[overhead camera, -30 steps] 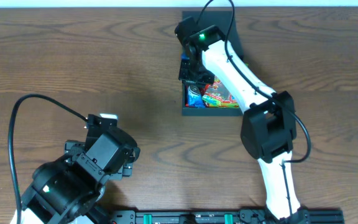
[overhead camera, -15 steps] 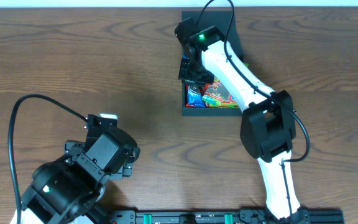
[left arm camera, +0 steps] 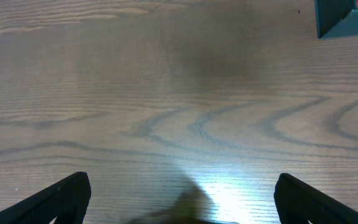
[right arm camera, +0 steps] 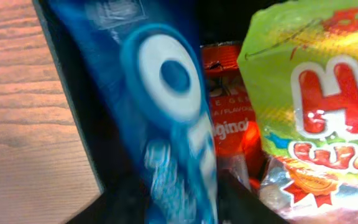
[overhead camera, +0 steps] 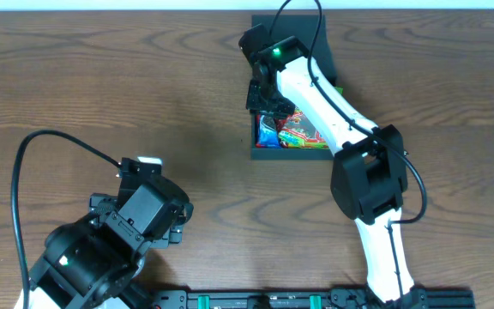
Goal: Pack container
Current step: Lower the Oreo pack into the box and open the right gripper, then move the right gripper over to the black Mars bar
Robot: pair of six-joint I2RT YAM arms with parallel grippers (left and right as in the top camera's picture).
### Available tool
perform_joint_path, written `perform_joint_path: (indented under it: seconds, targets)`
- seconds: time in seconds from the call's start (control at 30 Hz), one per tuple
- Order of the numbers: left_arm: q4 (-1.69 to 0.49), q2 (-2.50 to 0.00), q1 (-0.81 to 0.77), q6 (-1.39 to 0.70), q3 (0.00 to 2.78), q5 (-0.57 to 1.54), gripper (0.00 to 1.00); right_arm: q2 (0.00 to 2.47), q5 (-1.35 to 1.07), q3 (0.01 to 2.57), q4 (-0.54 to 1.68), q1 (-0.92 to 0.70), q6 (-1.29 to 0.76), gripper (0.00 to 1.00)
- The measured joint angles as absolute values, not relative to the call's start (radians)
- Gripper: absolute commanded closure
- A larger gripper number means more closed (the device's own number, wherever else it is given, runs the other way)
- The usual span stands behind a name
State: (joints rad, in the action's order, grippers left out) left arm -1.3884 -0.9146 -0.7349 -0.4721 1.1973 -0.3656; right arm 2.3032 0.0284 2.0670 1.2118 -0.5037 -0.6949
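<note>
Only up close — blue packet (right arm camera: 173, 124) inside container (overhead camera: 292, 155); right gripper (overhead camera: 267, 110) hold unclear, left gripper (left arm camera: 182, 190) wide.

the desk (left arm camera: 166, 93) is smooth brown wood grain with a soft sheen under the light. the container (overhead camera: 292, 154) looks matt and dark. the blue snack packet (right arm camera: 173, 112) and the yellow-green packet (right arm camera: 303, 81) are glossy, crinkled plastic film. the right arm shell (overhead camera: 324, 99) is smooth white plastic.

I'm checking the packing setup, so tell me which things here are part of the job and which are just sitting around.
Part of the job: container, blue snack packet, green snack packet, orange packet, right gripper over them.
Just around: left gripper, open above the wooden table.
</note>
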Motion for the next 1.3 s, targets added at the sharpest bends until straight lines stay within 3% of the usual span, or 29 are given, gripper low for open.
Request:
perform_joint_path:
  seconds: [0.1, 0.17, 0.2, 0.47, 0.67, 0.93, 1.3]
  targets:
    - [-1.388, -0.915, -0.735, -0.472, 1.197, -0.366, 0.05, 2.303, 0.041, 2.067, 1.213, -0.504, -0.690, 0.28]
    - [-1.388, -0.915, -0.735, -0.472, 1.197, -0.366, 0.05, 2.303, 0.057, 2.067, 1.216, -0.502, -0.678, 0.05]
    - [-1.389, -0.915, -0.735, -0.472, 1.197, -0.366, 0.05, 2.303, 0.065, 2.067, 1.216, -0.501, -0.676, 0.01]
    - [-1.399, -0.915, -0.735, -0.472, 1.197, -0.366, 0.05, 2.289, 0.063, 2.066, 1.211, -0.501, -0.636, 0.01]
    - [-1.404, -0.915, -0.735, -0.472, 1.197, -0.366, 0.05, 2.123, 0.049, 2.065, 1.254, -0.502, -0.582, 0.01]
    - [-1.404, -0.915, -0.735, -0.472, 1.197, -0.366, 0.05, 1.853, 0.100, 2.067, 1.458, -0.502, -0.503, 0.01]
    - [-1.405, -0.915, -0.735, -0.472, 1.197, -0.366, 0.05, 1.831, 0.241, 2.064, 1.694, -0.417, -0.364, 0.01]
